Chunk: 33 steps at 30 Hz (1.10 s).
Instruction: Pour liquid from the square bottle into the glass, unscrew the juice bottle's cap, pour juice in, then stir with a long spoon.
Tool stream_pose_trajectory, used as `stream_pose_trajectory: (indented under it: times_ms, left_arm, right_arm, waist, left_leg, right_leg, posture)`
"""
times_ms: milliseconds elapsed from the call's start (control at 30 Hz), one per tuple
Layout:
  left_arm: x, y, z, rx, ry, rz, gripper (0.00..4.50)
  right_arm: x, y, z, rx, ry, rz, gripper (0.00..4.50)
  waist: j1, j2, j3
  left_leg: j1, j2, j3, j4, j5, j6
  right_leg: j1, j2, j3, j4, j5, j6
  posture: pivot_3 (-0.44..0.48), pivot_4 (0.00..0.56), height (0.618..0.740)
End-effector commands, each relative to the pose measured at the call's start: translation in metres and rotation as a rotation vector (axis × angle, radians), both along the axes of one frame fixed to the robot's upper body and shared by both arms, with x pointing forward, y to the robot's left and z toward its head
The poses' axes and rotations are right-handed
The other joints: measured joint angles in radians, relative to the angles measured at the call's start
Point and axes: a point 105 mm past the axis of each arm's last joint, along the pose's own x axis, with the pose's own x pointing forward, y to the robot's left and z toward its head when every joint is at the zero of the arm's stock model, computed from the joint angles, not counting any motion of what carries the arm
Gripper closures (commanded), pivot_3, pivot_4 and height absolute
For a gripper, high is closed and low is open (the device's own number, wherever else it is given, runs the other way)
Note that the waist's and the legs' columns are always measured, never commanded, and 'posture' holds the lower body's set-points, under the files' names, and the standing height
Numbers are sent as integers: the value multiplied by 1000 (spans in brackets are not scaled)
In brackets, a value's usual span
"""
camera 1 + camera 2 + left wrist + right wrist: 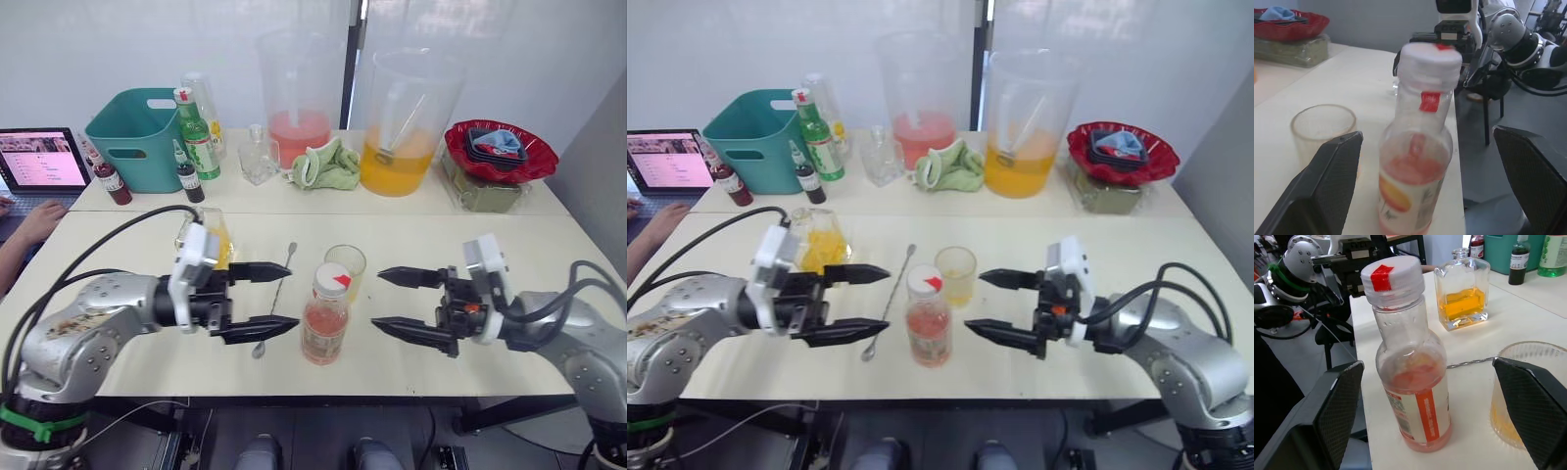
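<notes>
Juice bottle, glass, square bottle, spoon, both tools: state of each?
juice bottle: upright, partly full, free between both tools
cap: on the bottle
glass: upright, a little yellow-orange liquid inside
square bottle: upright on the table, partly full, not held
long spoon: flat on the table
left tool: open, empty
right tool: open, empty

Square bottle [217, 242] partly behind left tool [265, 299]
</notes>
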Motion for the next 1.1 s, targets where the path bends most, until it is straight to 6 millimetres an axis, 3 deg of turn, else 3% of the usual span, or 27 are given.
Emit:
stream_pose_trajectory:
  times_ms: [33, 167, 833, 867, 1000, 1067, 1100]
  left_arm:
    - [0, -19, 5, 3, -37, -35, 0]
    - [10, -29, -3, 41, -74, -36, 0]
    - [16, -48, -10, 1, -73, -96, 0]
    - [16, -47, -12, 5, -73, -99, 568]
    - [16, -46, -12, 4, -87, -101, 1899]
    - [16, -45, -13, 6, -108, -106, 2518]
    - [16, -45, -13, 7, -118, -106, 2518]
  right_arm:
    - [-2, -4, 14, -15, -39, 18, 43]
    - [-2, -2, 17, -33, -42, 30, 43]
    - [-6, 2, 20, -43, -51, 2, 43]
    - [-7, 3, 20, -42, -52, 0, 0]
    - [-10, 7, 23, -32, -64, 0, 0]
    - [-12, 10, 25, -30, -73, 3, 0]
    - [-12, 13, 27, -21, -81, 2, 0]
  waist:
    - [-2, 0, 0]
    - [0, 0, 0]
    - [2, 0, 0]
    - [2, 0, 0]
    - [2, 0, 0]
    - [2, 0, 0]
    - [2, 0, 0]
  left_leg:
    - [0, 0, 0, 0, 0, 0]
    - [0, -1, 0, 0, 0, 0]
    - [-2, -1, 0, 2, 0, 0]
    - [-2, -1, 0, 2, 0, 0]
    - [-2, -1, 0, 2, 0, 0]
    - [-2, -1, 0, 2, 0, 0]
    - [-2, -1, 0, 2, 0, 0]
  right_leg:
    - [0, 0, 0, 0, 0, 0]
    - [0, 0, 0, 0, 0, 0]
    - [0, 0, 0, 0, 0, 0]
    - [0, 0, 0, 0, 0, 0]
    - [0, 0, 0, 0, 0, 0]
    - [0, 0, 0, 0, 0, 0]
    - [0, 0, 0, 0, 0, 0]
  posture:
    - [0, 150, 740]
    - [0, 150, 740]
    - [0, 150, 740]
    - [0, 150, 740]
    - [0, 150, 740]
    - [0, 150, 740]
    - [0, 150, 740]
